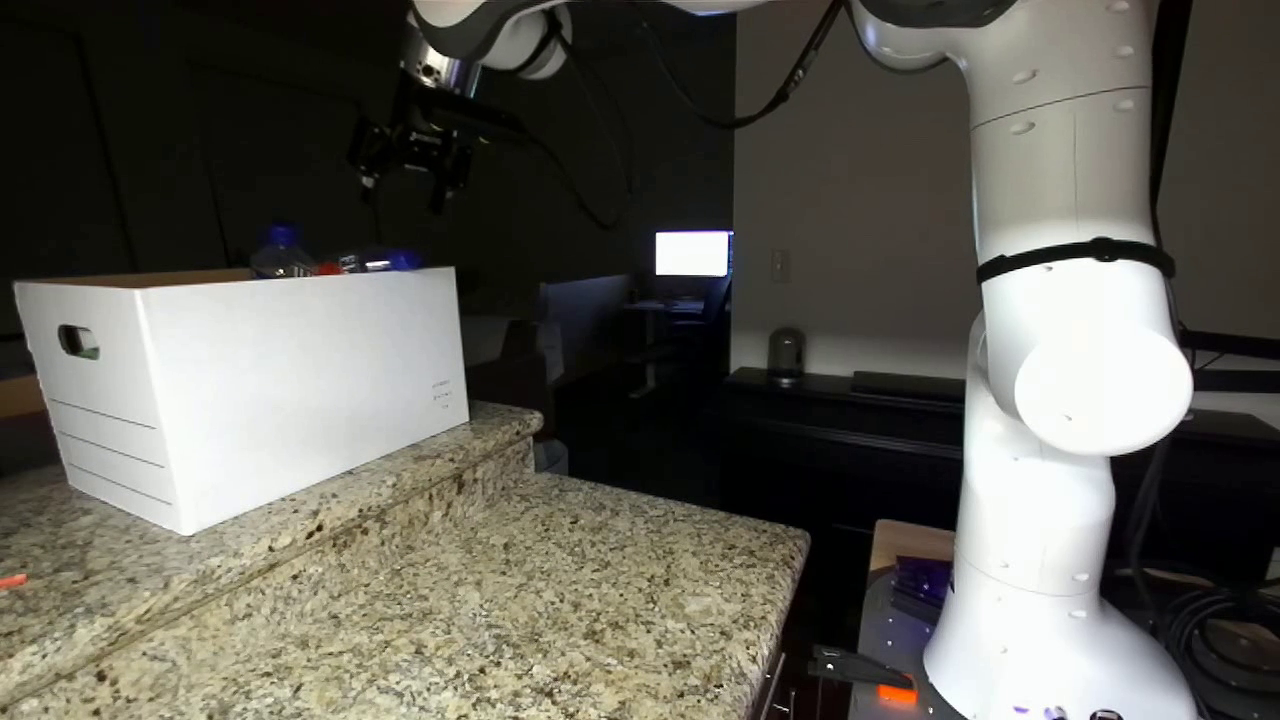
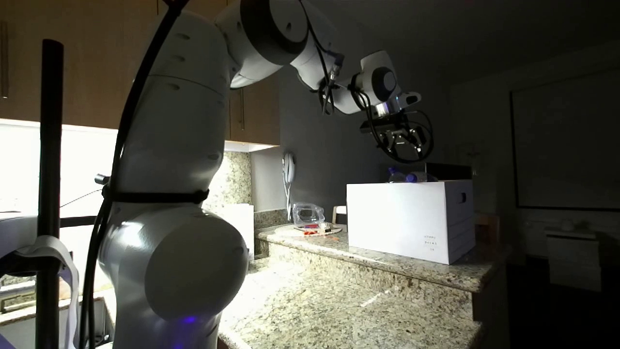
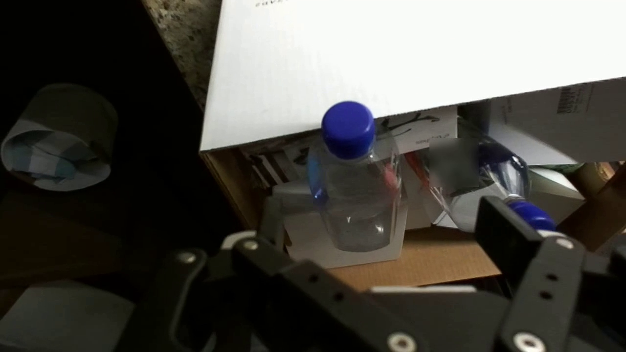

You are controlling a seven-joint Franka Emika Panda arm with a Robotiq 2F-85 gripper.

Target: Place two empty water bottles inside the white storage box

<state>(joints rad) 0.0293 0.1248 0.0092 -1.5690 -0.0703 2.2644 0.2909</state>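
Observation:
The white storage box stands on the raised granite ledge; it also shows in an exterior view and in the wrist view. Two clear water bottles with blue caps are in its open top. One bottle stands roughly upright, its cap above the rim. The other bottle lies tilted beside it, with red-orange at its bottom end; its cap also shows above the rim. My gripper is open and empty, above the box and apart from the bottles.
White cartons and papers fill the box under the bottles. The lower granite counter lies in front of the ledge. A clear plastic container and small red items stand farther along the ledge. A bin is below the ledge's end.

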